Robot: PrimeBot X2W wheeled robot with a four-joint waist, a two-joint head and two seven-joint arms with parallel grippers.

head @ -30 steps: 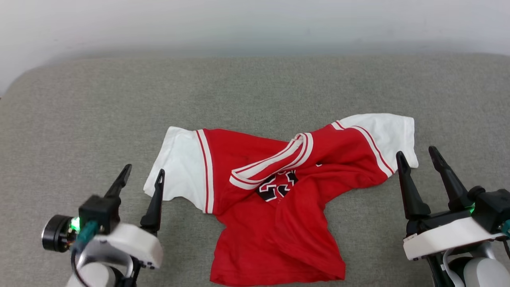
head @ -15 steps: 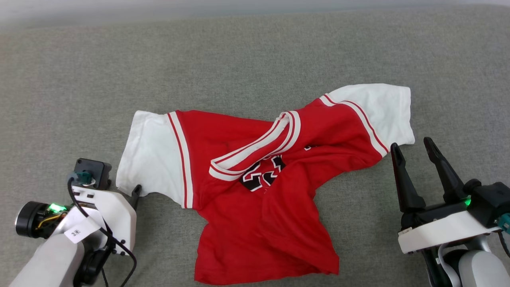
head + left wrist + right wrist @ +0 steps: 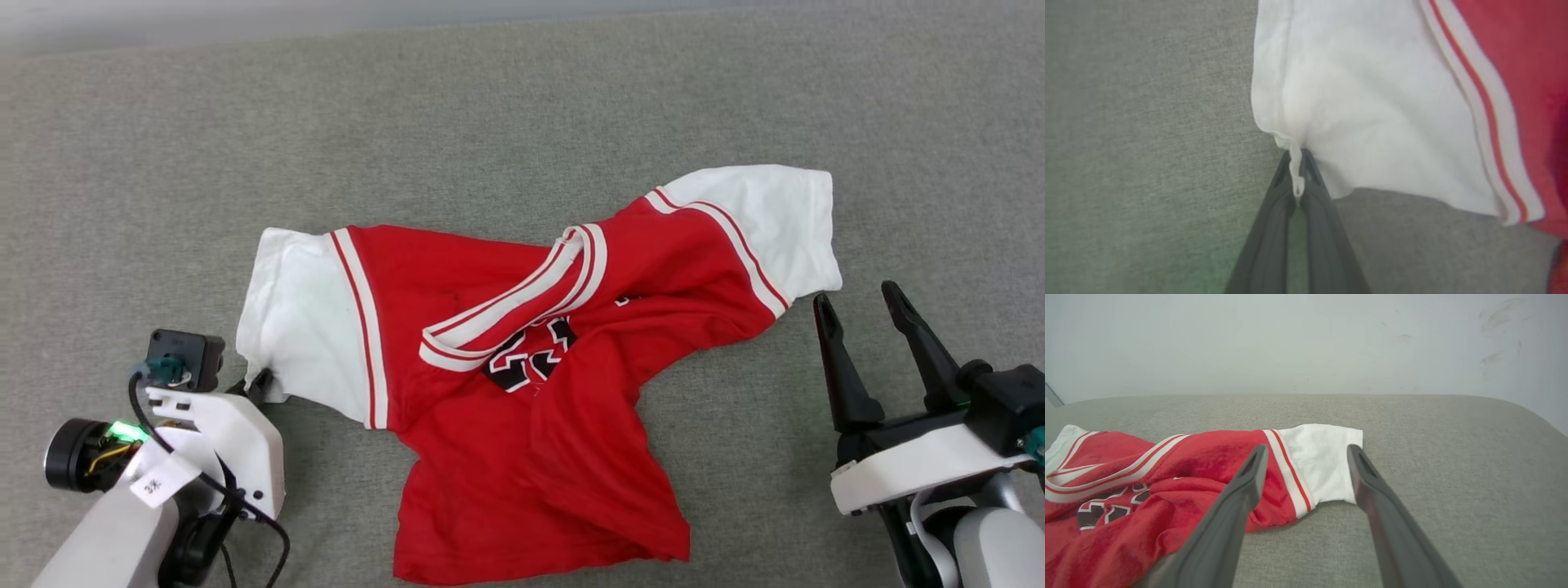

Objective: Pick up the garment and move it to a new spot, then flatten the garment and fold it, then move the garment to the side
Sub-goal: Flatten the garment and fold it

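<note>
The garment (image 3: 522,384), a red jersey T-shirt with white sleeves and a black-and-white chest print, lies crumpled on the grey cushion. My left gripper (image 3: 260,384) is at the lower corner of its left white sleeve (image 3: 286,327). In the left wrist view the two fingers meet, and my left gripper (image 3: 1297,163) is shut on a pinched fold of that sleeve's hem (image 3: 1296,179). My right gripper (image 3: 857,298) stands open just below the right white sleeve (image 3: 775,212), apart from it. In the right wrist view that sleeve (image 3: 1323,461) lies beyond my right gripper (image 3: 1306,451).
The grey upholstered cushion (image 3: 522,106) spreads wide around the garment, with bare fabric on every side. A pale wall (image 3: 1306,339) rises behind its far edge.
The left gripper has shut on the left sleeve's hem corner. The head camera tilted down over the second, shifting the whole picture. The right gripper stays open in much the same place.
</note>
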